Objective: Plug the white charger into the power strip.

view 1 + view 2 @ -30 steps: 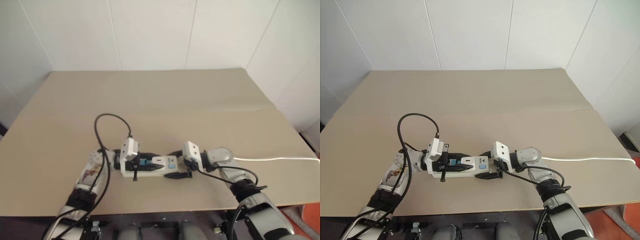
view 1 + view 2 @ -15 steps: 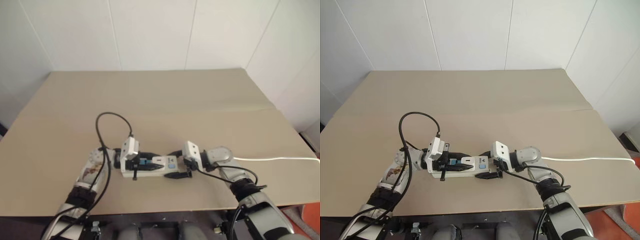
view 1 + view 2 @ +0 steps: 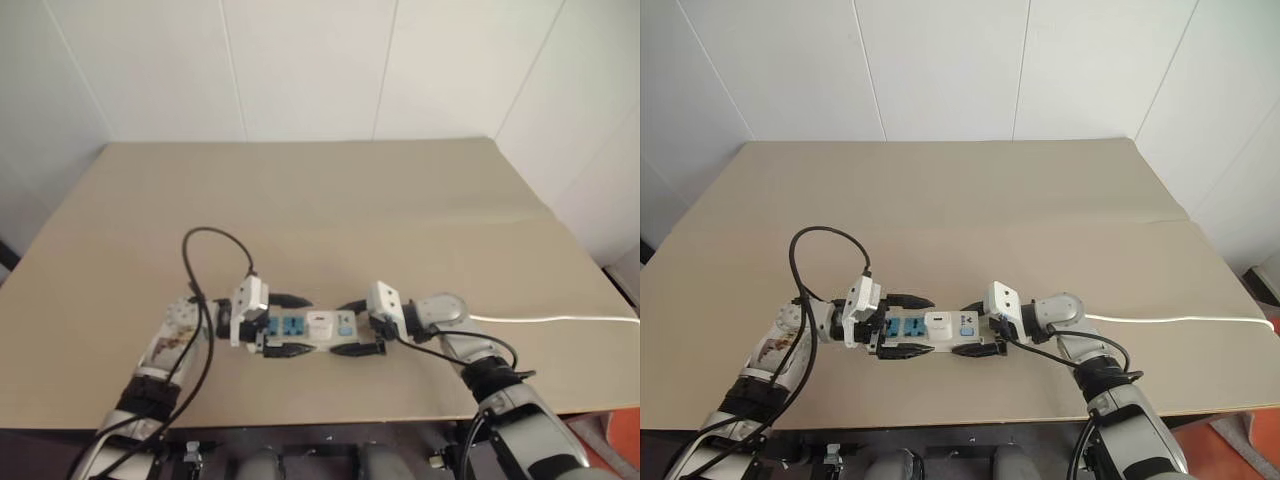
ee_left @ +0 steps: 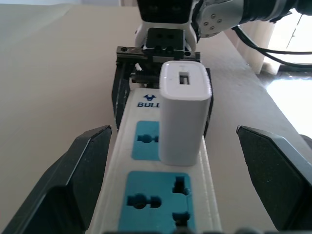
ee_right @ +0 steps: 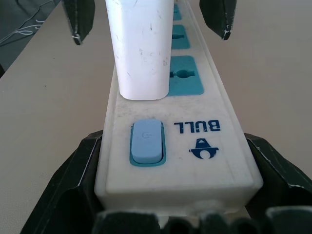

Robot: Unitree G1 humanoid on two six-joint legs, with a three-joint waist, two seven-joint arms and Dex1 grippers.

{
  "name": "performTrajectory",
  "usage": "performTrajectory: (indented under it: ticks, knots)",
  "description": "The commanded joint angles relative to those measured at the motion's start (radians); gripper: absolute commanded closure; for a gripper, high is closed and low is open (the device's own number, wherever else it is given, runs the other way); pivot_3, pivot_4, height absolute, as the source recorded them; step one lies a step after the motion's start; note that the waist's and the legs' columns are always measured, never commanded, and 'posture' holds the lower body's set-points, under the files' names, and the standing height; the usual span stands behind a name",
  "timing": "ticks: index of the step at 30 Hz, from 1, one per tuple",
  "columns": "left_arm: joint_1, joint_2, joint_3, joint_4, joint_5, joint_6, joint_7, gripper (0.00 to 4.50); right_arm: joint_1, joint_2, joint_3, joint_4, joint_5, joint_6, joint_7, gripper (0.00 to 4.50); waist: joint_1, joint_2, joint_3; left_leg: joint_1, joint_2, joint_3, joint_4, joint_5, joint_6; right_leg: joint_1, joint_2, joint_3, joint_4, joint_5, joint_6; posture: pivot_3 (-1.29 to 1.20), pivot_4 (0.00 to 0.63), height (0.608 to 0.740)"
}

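Near the front edge of the tan table [image 3: 330, 200], the power strip [image 3: 306, 331] lies flat, marked "BULL" in blue beside a small logo and a blue button [image 5: 146, 142]. The white charger [image 4: 184, 110], a plain scuffed block, stands upright in the socket next to that button. The right gripper [image 5: 175, 192] clamps the strip's button end; the left gripper [image 4: 183, 175] straddles the other end, fingers spread apart.

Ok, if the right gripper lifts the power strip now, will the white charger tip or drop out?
Probably not. The white charger stands upright in a socket of the power strip, so it looks seated. It is tall for its footprint, so a knock could lever it. The strip looks rigid, so held at one end by the right gripper it should lift as one piece.
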Motion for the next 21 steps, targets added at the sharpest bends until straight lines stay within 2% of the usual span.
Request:
performTrajectory:
  ticks: [1,2,4,10,14,21]
  knots:
    - [-0.045,0.080,0.069,-0.092,-0.057,0.065,-0.027,0.03,0.030,-0.020,0.009,0.051,-0.056,0.010,-0.033,1.08,-0.001,-0.002,0.001,0.000,0.000,0.000,0.000,0.000,0.000,-0.001,0.000,0.000,0.000,0.000,0.000,0.00,0.150,0.740]
    - [-0.049,0.103,0.078,-0.103,-0.066,0.074,-0.040,0.00,0.031,-0.022,0.006,0.049,-0.055,0.017,-0.035,0.37,0.000,-0.003,0.002,-0.001,0.000,0.000,0.000,0.000,0.000,-0.001,0.000,0.000,0.000,0.000,0.000,0.00,0.150,0.740]
    - [-0.047,0.137,0.096,-0.118,-0.077,0.067,-0.058,0.00,0.033,-0.028,-0.001,0.045,-0.051,0.022,-0.035,0.02,0.000,-0.003,0.002,-0.001,0.000,0.000,0.000,0.000,0.000,-0.002,0.000,0.000,0.000,0.000,0.000,0.00,0.150,0.740]
    - [-0.010,0.184,0.132,-0.164,-0.091,0.074,-0.063,0.00,0.060,-0.090,-0.033,-0.051,-0.032,0.031,-0.038,0.02,0.014,-0.003,0.002,-0.005,0.000,0.001,0.000,0.000,0.000,-0.003,-0.002,-0.001,-0.003,0.000,0.000,0.00,0.150,0.740]
    - [0.014,0.217,0.136,-0.187,-0.058,0.082,-0.031,0.00,0.104,-0.163,-0.098,-0.191,0.021,0.086,-0.047,0.02,0.035,-0.003,0.003,-0.021,-0.001,0.001,0.002,0.000,0.000,-0.019,-0.003,-0.001,0.000,0.000,0.000,0.00,0.150,0.740]
    - [0.040,0.274,0.146,-0.186,-0.044,0.122,-0.008,0.00,0.285,-0.303,-0.238,-0.433,0.110,0.176,-0.087,0.02,0.037,-0.004,0.005,-0.033,-0.001,0.002,0.002,0.000,0.000,-0.032,-0.002,-0.001,0.001,0.000,0.000,0.00,0.150,0.740]
